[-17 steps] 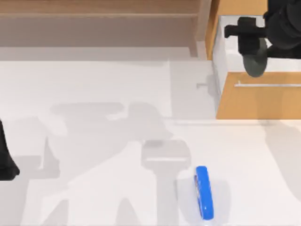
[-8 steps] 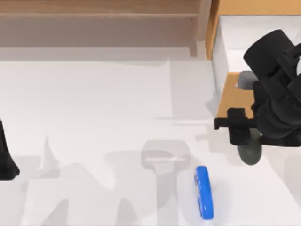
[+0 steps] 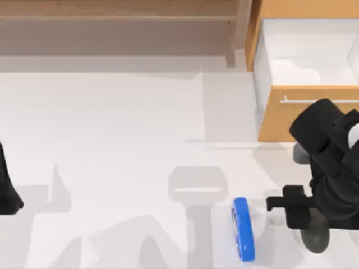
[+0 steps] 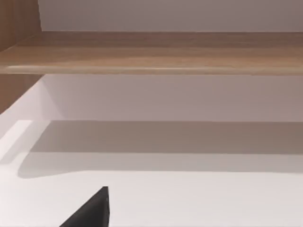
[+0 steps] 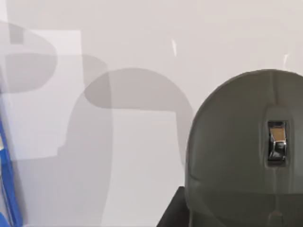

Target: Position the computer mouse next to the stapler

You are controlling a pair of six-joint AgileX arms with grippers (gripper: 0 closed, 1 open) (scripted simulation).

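Observation:
The bright blue stapler (image 3: 243,230) lies lengthwise on the white table near the front edge; its blue edge (image 5: 5,179) also shows in the right wrist view. My right gripper (image 3: 307,221) is shut on the dark grey computer mouse (image 3: 316,239), holding it a short way to the right of the stapler, apart from it. In the right wrist view the mouse (image 5: 246,151) is close up, with its scroll wheel showing. Whether the mouse touches the table I cannot tell. My left arm (image 3: 8,190) is parked at the table's left edge.
An open wooden drawer (image 3: 305,115) with a white inside stands at the back right, behind my right arm. A wooden shelf (image 3: 112,28) runs along the back. Bare white tabletop spreads left of the stapler.
My right gripper has carried the mouse from over the drawer down toward the front edge, ending to the right of the stapler. The stapler and left arm have not moved.

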